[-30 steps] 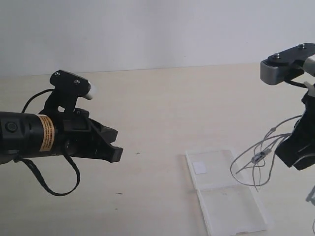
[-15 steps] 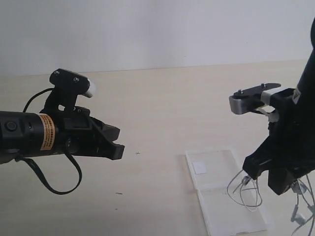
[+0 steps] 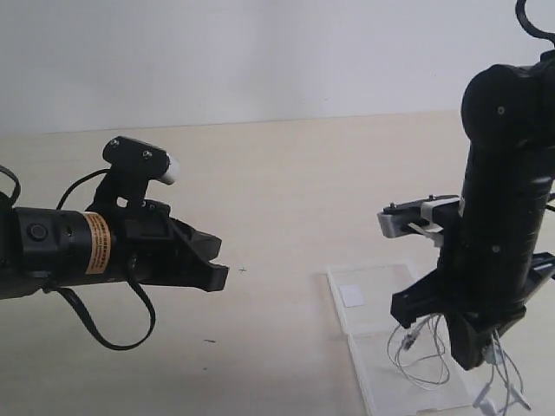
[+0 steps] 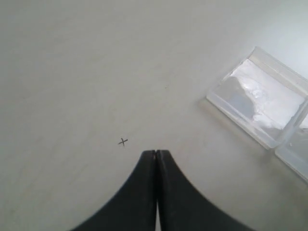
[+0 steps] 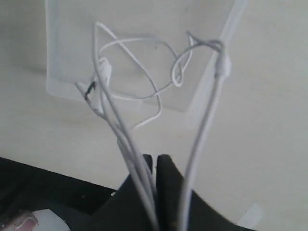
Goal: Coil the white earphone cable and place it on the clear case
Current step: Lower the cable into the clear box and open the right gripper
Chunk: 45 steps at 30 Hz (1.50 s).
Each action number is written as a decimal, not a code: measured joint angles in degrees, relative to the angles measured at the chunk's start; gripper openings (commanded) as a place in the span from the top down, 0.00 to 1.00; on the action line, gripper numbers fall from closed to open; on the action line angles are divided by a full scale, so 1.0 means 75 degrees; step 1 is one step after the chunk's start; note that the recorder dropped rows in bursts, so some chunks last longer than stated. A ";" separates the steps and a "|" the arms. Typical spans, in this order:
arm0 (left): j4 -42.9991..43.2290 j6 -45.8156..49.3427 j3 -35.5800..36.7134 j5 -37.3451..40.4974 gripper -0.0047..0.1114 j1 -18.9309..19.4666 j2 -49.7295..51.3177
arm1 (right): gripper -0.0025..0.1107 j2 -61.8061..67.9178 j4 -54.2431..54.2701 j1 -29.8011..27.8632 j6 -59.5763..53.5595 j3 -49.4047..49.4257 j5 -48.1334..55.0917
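Observation:
The white earphone cable hangs in loose loops from my right gripper, which points down over the near panel of the clear case. In the right wrist view that gripper is shut on several cable strands. The loops and the inline remote dangle over the case panel, and a dark plug shows near its edge. A white sticker marks the far panel. My left gripper hovers shut and empty well left of the case, its tips closed together.
A small pencilled cross marks the tabletop just ahead of the left gripper. The clear case lies off to one side in the left wrist view. The table's near edge shows dark beside the right gripper.
The right arm has swung left and down, carrying the cable from beside the case to above its near panel. The left arm has shifted slightly right.

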 measured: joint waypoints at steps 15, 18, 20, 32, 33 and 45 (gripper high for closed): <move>-0.0018 0.0000 0.0000 -0.0086 0.96 0.0000 0.0004 | 0.98 0.1555 0.0712 0.0000 -0.0249 -0.1160 -0.1025; -0.0018 0.0000 0.0000 -0.0086 0.96 0.0000 0.0004 | 0.95 0.1718 0.0712 0.0000 -0.0256 -0.1273 -0.1247; -0.0018 0.0000 0.0000 -0.0086 0.96 0.0000 0.0004 | 0.89 0.1794 0.0712 0.0000 -0.0256 -0.1353 -0.1340; -0.0018 0.0000 0.0000 -0.0086 0.96 0.0000 0.0004 | 0.46 0.2156 0.0551 0.0000 -0.0256 -0.1471 -0.1215; -0.0018 0.0000 0.0000 -0.0086 0.96 0.0000 0.0004 | 0.46 0.2156 0.0505 0.0000 -0.0256 -0.1471 -0.1120; -0.0018 0.0000 0.0000 -0.0072 0.96 0.0000 0.0004 | 0.41 0.1605 0.0223 0.0000 -0.0134 -0.1861 -0.0348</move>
